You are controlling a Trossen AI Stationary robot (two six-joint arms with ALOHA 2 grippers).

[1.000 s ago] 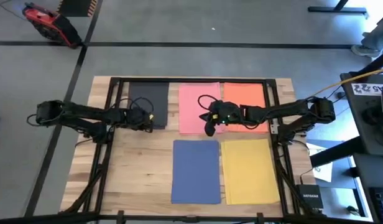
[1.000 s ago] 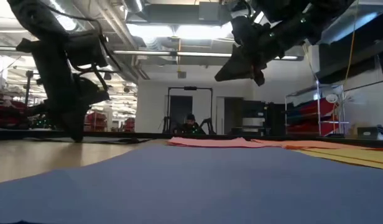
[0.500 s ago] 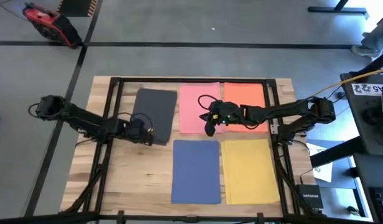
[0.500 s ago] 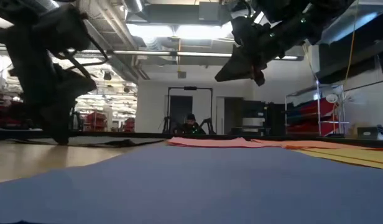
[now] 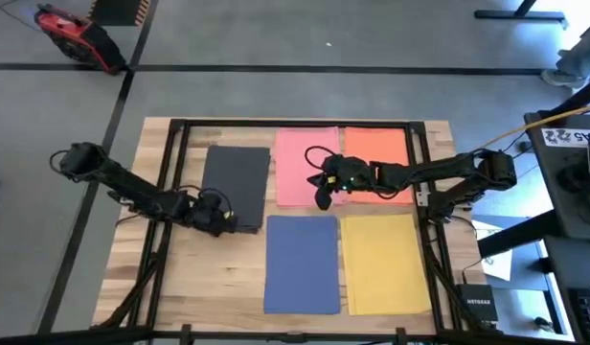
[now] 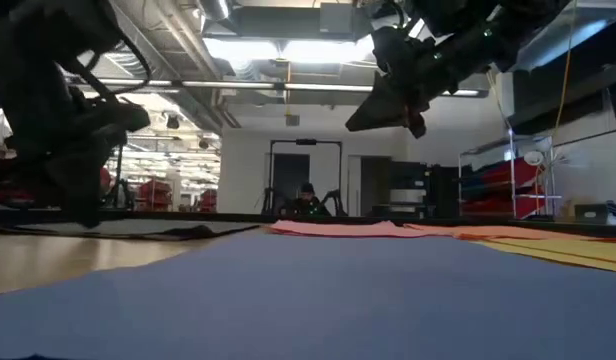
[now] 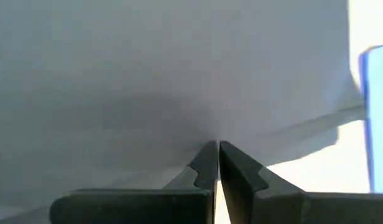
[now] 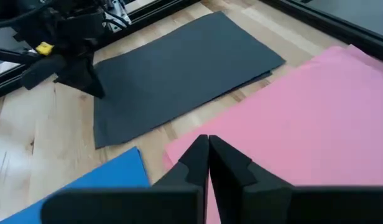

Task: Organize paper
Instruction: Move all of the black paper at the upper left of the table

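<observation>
Left gripper (image 5: 221, 218) is down low at the near corner of the black sheet (image 5: 236, 185), fingers pinched together on its edge as far as I can see. That sheet is flat, matte, rectangular, long axis running away from the gripper and a bit tilted versus the others. Right gripper (image 5: 322, 199) hangs above the pink sheet (image 5: 297, 165), fingers together, nothing held. Beside it lies the orange-red sheet (image 5: 376, 150); nearer lie the blue sheet (image 5: 302, 263) and yellow sheet (image 5: 385, 261), all lengthwise on the wooden table (image 5: 199, 278).
</observation>
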